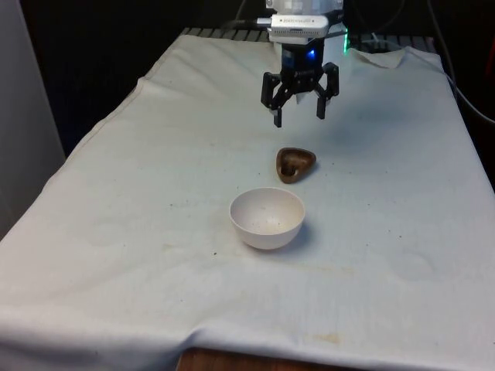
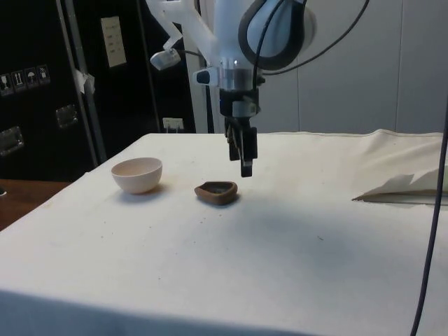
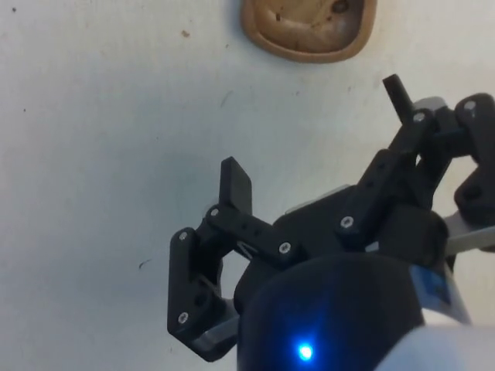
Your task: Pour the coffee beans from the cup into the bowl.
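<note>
A small brown, heart-shaped cup (image 1: 295,164) stands on the white cloth, also seen from the side (image 2: 216,191) and from the wrist (image 3: 309,27). A white bowl (image 1: 267,217) sits in front of it, nearer the front edge, with a few dark specks inside; in the side view the bowl (image 2: 137,174) is left of the cup. My gripper (image 1: 299,114) hangs open above the cloth, a little behind the cup and above it, with nothing between its fingers. From the side the gripper (image 2: 244,166) points straight down just past the cup.
The white cloth (image 1: 155,255) covers the table, with a few small stains near the front edge. A fold of cloth (image 2: 399,189) lies at the side view's right. Cables hang at the right of the side view.
</note>
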Controlling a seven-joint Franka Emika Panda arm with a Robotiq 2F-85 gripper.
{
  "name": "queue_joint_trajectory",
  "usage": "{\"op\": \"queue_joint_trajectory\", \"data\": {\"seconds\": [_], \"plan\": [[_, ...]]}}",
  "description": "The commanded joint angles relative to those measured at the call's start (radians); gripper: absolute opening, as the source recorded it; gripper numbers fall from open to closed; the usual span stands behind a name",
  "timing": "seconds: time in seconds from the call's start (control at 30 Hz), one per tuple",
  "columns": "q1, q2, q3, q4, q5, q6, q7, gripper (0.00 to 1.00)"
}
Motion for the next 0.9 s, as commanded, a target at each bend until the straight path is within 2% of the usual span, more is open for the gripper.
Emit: {"op": "queue_joint_trajectory", "data": {"seconds": [0.0,0.37,0.53,0.57,0.6,0.77,0.83,0.87], "plan": [[0.000,0.004,0.002,-0.004,-0.002,0.019,-0.010,1.00],[0.002,0.027,-0.004,-0.001,-0.013,0.043,-0.086,1.00],[0.007,0.033,-0.002,0.000,-0.018,0.045,-0.118,1.00],[0.001,0.029,0.004,0.001,0.000,0.032,-0.123,1.00],[0.007,0.033,-0.002,0.000,-0.019,0.045,-0.123,1.00],[0.008,0.037,0.002,0.000,-0.023,0.046,-0.160,1.00],[0.008,0.039,0.002,0.001,-0.023,0.047,-0.172,1.00],[0.002,0.033,0.011,0.001,-0.001,0.032,-0.181,1.00]]}}
